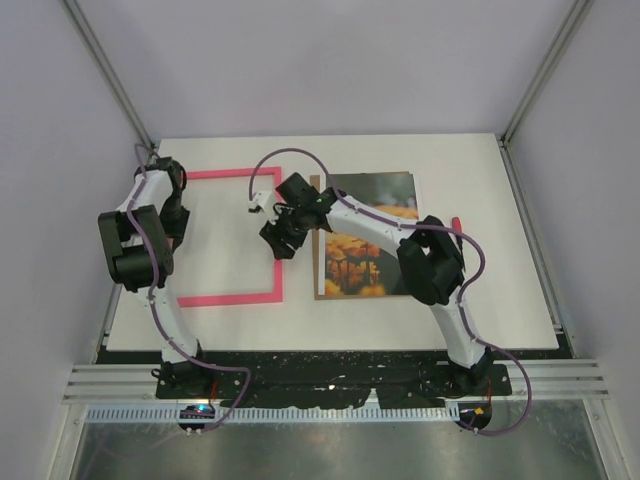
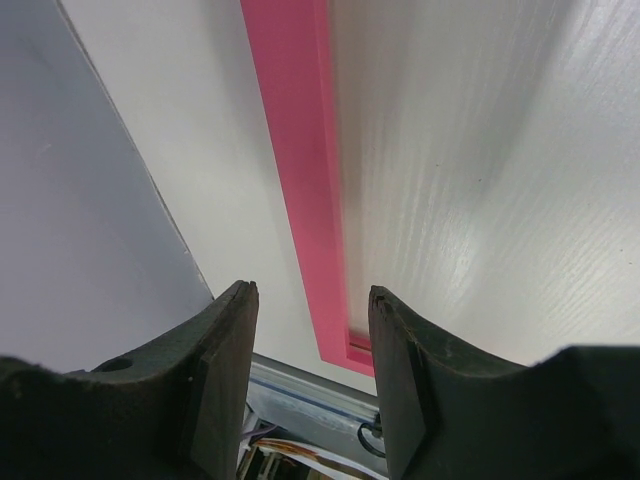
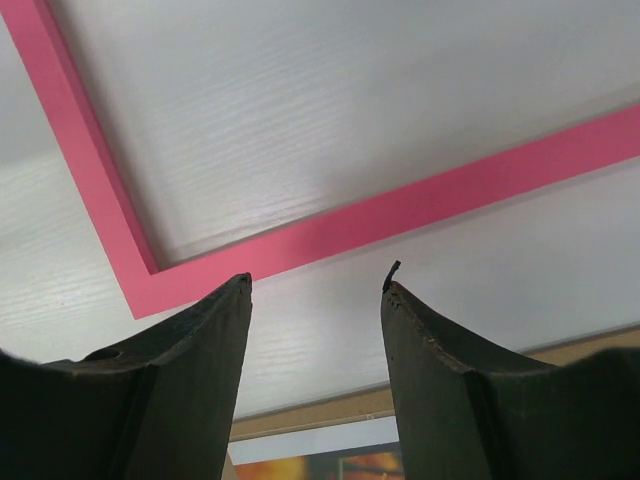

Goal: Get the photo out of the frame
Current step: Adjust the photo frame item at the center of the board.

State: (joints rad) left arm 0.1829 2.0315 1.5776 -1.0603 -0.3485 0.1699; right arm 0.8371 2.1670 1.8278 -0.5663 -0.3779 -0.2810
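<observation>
The pink frame (image 1: 230, 298) lies flat on the left half of the white table, with bare table showing through it. The photo (image 1: 355, 265) of orange-yellow flowers lies to its right, outside the frame, on a brown backing board (image 1: 318, 270). My left gripper (image 1: 180, 222) is open and empty above the frame's left side (image 2: 300, 150); the left wrist view shows it (image 2: 313, 295) holding nothing. My right gripper (image 1: 276, 240) is open and empty just right of the frame's right side (image 3: 400, 205). Behind the right gripper (image 3: 317, 280) are the board (image 3: 330, 408) and the photo's edge (image 3: 350, 468).
A small red object (image 1: 458, 222) lies right of the photo, partly behind my right arm. Grey enclosure walls and metal posts (image 1: 110, 75) stand close round the table. A metal rail (image 1: 330, 385) runs along the near edge.
</observation>
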